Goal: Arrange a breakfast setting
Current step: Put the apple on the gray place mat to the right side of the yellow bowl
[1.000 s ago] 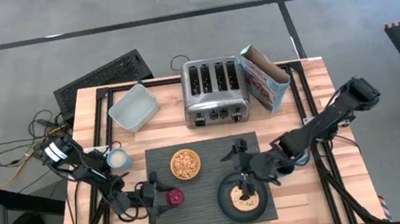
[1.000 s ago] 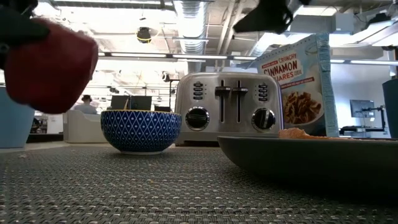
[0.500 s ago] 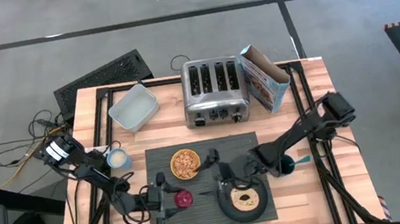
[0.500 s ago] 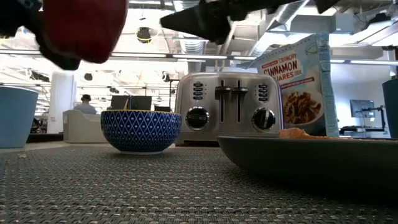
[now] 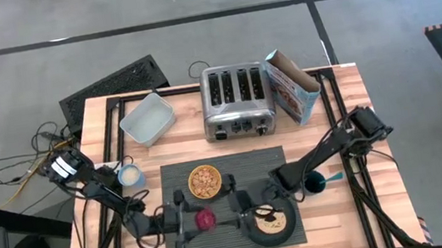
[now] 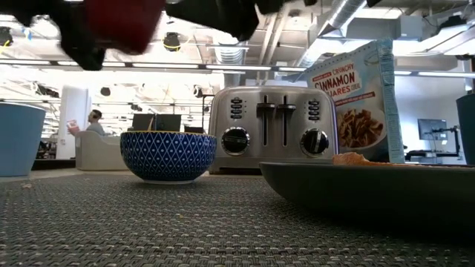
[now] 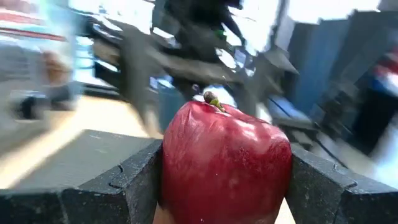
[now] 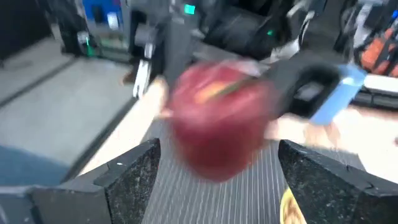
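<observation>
Red fruit (image 5: 205, 219): being carried a little further right over the placemat (image 5: 179, 185) by the left gripper (image 5: 189, 222), and being lifted higher in the low view.
Right gripper (image 5: 236, 207): being swung left off the plate (image 5: 254, 229), now being brought close to the fruit, fingers spread.

Two dark, slender jointed arms, the left arm (image 5: 93, 192) wearing a white label at nine o'clock, end in blocky, speckled black fingers (image 7: 127, 186).
</observation>
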`<state>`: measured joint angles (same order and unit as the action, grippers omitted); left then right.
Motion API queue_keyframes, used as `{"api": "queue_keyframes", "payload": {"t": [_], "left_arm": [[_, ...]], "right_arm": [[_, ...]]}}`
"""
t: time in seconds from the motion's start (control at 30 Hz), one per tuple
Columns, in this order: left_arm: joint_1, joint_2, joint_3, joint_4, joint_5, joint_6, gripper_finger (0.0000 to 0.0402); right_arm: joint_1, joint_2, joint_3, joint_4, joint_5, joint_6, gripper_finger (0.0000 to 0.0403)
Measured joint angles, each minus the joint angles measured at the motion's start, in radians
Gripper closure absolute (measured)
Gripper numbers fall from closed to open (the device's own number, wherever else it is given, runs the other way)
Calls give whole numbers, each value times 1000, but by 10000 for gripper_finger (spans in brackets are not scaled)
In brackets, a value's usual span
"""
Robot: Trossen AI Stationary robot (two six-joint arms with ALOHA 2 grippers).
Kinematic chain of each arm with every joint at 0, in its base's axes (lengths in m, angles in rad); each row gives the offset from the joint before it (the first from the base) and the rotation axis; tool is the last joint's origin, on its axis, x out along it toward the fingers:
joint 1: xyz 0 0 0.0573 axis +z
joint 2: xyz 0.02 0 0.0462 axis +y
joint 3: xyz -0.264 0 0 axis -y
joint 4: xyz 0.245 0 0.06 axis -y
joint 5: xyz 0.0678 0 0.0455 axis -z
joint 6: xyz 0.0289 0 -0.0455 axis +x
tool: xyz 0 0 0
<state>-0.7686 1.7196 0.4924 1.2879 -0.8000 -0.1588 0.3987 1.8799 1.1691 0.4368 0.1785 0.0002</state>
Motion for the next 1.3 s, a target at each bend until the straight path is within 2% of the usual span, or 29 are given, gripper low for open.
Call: {"api": "queue_keyframes", "payload": {"t": [0.13, 0.33, 0.5, 0.67, 0.87, 1.17, 1.3], "left_arm": [[-1, -1, -1, -18, -44, -5, 145], [4, -1, -2, 32, -35, 41, 145], [9, -1, 0, 65, -11, 45, 145], [11, -2, 0, 78, 7, 59, 145], [26, -2, 0, 102, 9, 94, 145], [75, -2, -1, 122, 98, 106, 145], [76, -2, -3, 119, 96, 109, 145]], "right_arm": [[5, -42, -2, -74, -10, -1, 53], [6, -28, -1, -5, -20, 5, 53], [-9, 6, 2, 89, -17, 7, 54], [-26, 9, 1, 74, 15, 25, 54], [-29, 9, 1, 90, -19, 26, 54], [-34, 9, 0, 98, -19, 18, 54], [-36, 8, 0, 89, -20, 16, 69]]}}
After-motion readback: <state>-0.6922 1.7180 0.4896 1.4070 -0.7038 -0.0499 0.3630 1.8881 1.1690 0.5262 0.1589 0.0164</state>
